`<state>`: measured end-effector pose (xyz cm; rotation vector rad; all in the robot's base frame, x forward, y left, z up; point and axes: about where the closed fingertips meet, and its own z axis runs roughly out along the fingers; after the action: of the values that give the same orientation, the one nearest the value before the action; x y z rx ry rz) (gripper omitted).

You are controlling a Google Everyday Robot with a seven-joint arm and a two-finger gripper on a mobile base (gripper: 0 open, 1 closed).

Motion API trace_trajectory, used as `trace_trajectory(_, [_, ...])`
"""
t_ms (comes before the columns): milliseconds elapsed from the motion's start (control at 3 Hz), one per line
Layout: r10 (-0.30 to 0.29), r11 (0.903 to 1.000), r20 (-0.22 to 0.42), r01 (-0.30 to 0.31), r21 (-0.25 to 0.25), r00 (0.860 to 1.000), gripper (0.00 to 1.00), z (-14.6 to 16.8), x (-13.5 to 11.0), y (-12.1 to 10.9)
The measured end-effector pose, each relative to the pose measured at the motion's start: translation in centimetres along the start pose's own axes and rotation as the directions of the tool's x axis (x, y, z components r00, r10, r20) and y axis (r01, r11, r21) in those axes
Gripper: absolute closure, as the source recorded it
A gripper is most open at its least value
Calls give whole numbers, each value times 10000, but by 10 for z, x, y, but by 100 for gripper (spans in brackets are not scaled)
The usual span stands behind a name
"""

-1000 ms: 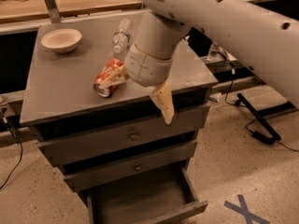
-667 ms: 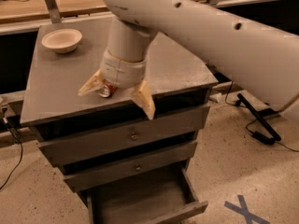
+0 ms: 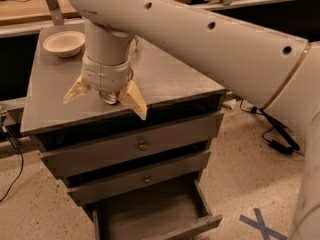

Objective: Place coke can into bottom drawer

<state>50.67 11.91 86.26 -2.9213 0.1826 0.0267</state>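
The coke can (image 3: 109, 97) lies on its side on the grey cabinet's top (image 3: 165, 79). Only its silver end and a sliver of red show under my wrist. My gripper (image 3: 105, 109) is over the can near the cabinet's front edge. It is open, with one tan finger (image 3: 76, 90) left of the can and the other (image 3: 134, 100) right of it, neither closed on it. The bottom drawer (image 3: 150, 219) stands pulled open below, and its grey inside shows nothing in it.
A beige bowl (image 3: 64, 43) sits at the cabinet top's back left. Two shut knobbed drawers (image 3: 143, 146) lie above the open one. My white arm (image 3: 225, 49) crosses the upper right. Black cables (image 3: 275, 134) and a blue floor cross (image 3: 260, 224) lie to the right.
My gripper has swung left from the cabinet's front right edge to over the can, and its open fingers are now on either side of it. The can has stayed on the top.
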Motion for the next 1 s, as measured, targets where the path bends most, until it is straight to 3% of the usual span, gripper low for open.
trace_trajectory(333, [-91, 9997, -52, 90, -210, 9999, 0, 9, 19, 0])
trace_trajectory(1000, [24, 9979, -957, -86, -646, 9954, 0, 11, 73, 21])
